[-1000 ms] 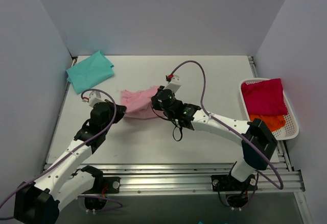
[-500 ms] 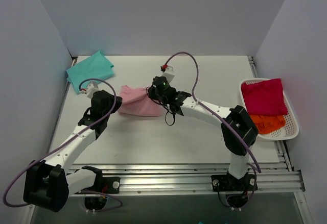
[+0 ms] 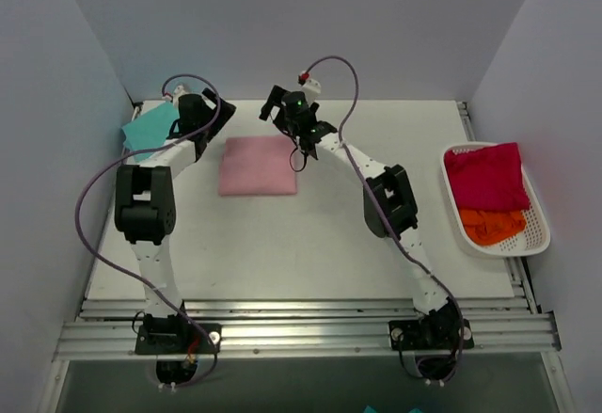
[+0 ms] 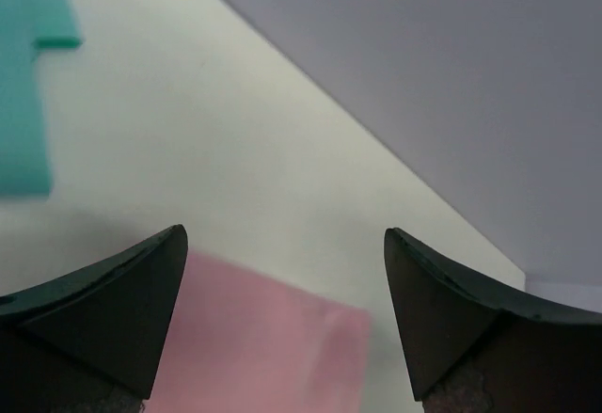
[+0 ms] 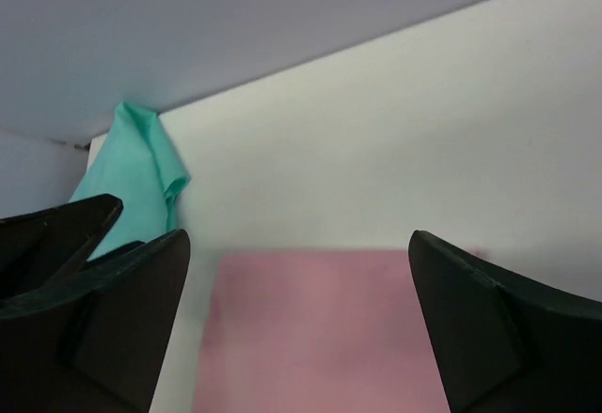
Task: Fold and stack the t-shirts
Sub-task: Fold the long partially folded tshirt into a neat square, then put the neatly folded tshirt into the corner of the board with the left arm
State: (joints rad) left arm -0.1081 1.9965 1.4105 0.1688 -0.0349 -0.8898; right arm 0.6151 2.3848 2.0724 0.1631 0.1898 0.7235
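Observation:
A pale pink t-shirt [image 3: 257, 166] lies flat as a folded rectangle on the white table, left of centre. Part of a teal t-shirt [image 3: 143, 131] shows at the far left corner, behind the left arm. My left gripper [image 3: 218, 118] hovers open above the pink shirt's far left corner, and the pink cloth [image 4: 273, 347] shows below its spread fingers, untouched. Above the shirt's far right corner my right gripper [image 3: 275, 109] is open too, with pink cloth [image 5: 329, 328] under it and teal cloth [image 5: 132, 168] beyond.
A white basket [image 3: 541, 234] at the right edge holds a red cloth [image 3: 484, 176] and an orange cloth [image 3: 489, 227]. Grey walls close in the table at the back and on both sides. Both arms stretch far across the table.
Both grippers have opened and let go of the pink shirt, then moved away towards the back wall. The shirt, bunched between them before, now lies flat and folded.

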